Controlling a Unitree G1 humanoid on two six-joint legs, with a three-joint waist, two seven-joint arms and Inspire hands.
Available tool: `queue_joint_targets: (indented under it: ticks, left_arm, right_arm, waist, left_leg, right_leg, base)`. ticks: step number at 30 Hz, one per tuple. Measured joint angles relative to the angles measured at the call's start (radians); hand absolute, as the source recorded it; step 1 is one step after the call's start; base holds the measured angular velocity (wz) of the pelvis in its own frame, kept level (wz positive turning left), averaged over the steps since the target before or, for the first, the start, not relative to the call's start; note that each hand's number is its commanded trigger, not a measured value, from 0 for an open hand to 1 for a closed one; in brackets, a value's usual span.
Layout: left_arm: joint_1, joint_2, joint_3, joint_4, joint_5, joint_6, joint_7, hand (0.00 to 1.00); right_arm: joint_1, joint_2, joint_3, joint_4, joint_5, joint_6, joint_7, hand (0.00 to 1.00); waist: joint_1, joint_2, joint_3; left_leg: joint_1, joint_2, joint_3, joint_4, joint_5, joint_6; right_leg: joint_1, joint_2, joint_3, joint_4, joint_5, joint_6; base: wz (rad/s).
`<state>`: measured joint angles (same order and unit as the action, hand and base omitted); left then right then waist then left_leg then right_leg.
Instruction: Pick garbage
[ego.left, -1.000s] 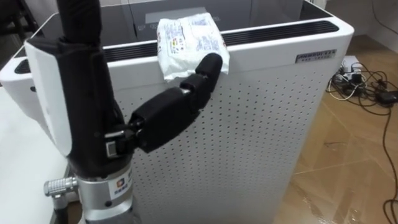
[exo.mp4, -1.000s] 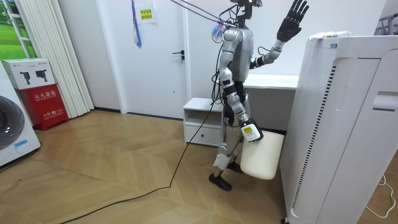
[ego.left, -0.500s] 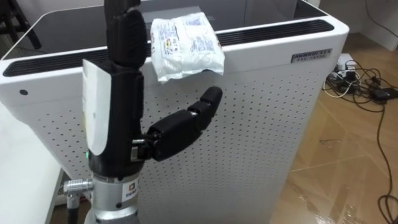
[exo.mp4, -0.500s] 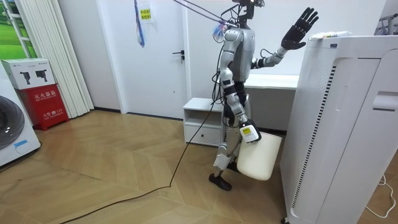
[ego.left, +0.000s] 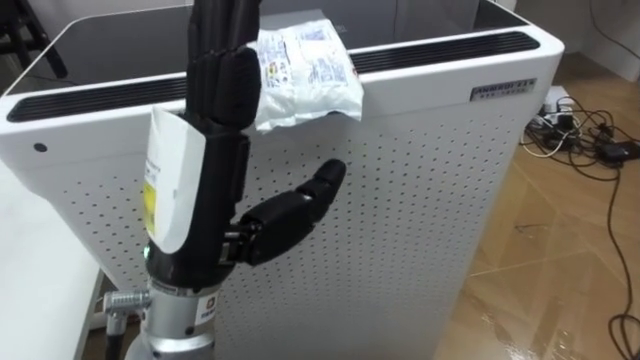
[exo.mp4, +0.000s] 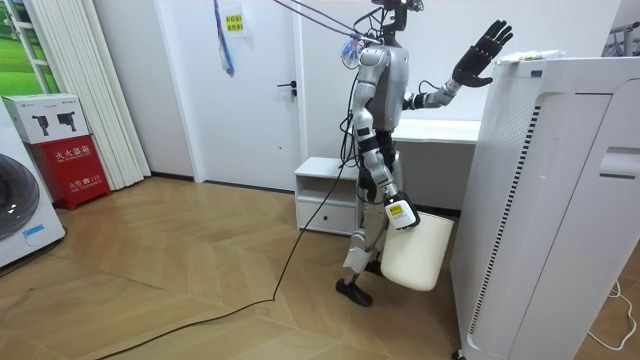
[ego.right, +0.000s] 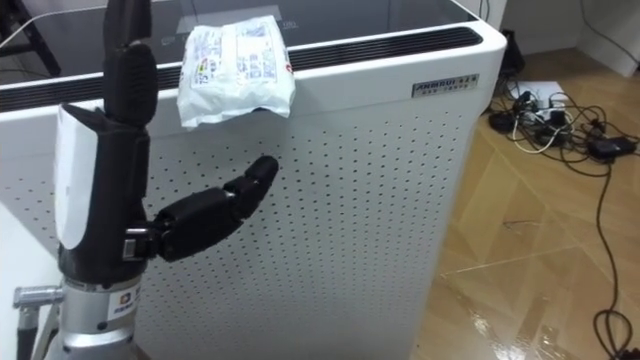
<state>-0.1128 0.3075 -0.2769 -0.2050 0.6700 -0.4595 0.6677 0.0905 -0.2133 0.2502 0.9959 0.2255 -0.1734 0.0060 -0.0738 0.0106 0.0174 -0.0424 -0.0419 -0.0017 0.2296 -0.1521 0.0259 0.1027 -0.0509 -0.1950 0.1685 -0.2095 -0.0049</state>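
A crumpled white plastic package (ego.left: 305, 70) lies on the front edge of the top of a tall white perforated appliance (ego.left: 420, 200), overhanging it slightly. My left hand (ego.left: 175, 190) is raised upright just in front of the appliance, open. Its fingers (ego.left: 225, 50) reach up beside the package's left end, and the thumb (ego.left: 295, 205) sticks out below the package, apart from it. In the room view I stand close beside the appliance (exo.mp4: 550, 200). My right hand (exo.mp4: 398, 212) hangs low at my side, and a cream-white bin (exo.mp4: 415, 255) hangs from it.
Cables and a power strip (ego.left: 585, 130) lie on the wooden floor to the appliance's right. A white desk (exo.mp4: 440, 130) and a low white cabinet (exo.mp4: 325, 190) stand behind me. A red box (exo.mp4: 75, 165) and a washing machine (exo.mp4: 20, 215) are at the room view's left.
My left hand has swung down. The thumb, near the package's lower edge a second ago, now sits lower, and the fingers have come beside the package. The bin swung slightly.
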Motion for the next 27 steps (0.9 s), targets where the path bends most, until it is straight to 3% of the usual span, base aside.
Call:
queue_joint_targets:
  ticks: [8,27]
  left_arm:
    - [0.0,0.001,0.0,0.0,0.0,0.002,0.0,0.0]
    - [-0.003,0.001,0.045,0.005,-0.001,0.004,0.0,0.0]
  right_arm:
    - [0.0,0.0,0.0,0.0,0.0,0.0,-0.002,1.0]
    - [0.001,-0.001,0.0,-0.009,-0.004,0.0,0.008,1.0]
  waist:
    - [0.001,0.003,-0.0081]
    - [0.003,0.004,-0.0085]
  left_leg:
    - [0.002,-0.001,0.0,0.001,0.001,0.002]
    - [0.002,0.0,0.001,0.004,0.001,0.002]
  right_leg:
    - [0.003,-0.001,-0.001,0.001,0.0,0.0]
    - [0.004,-0.001,-0.002,0.003,0.0,0.0]
  base:
    - [0.0]
    - [0.0]
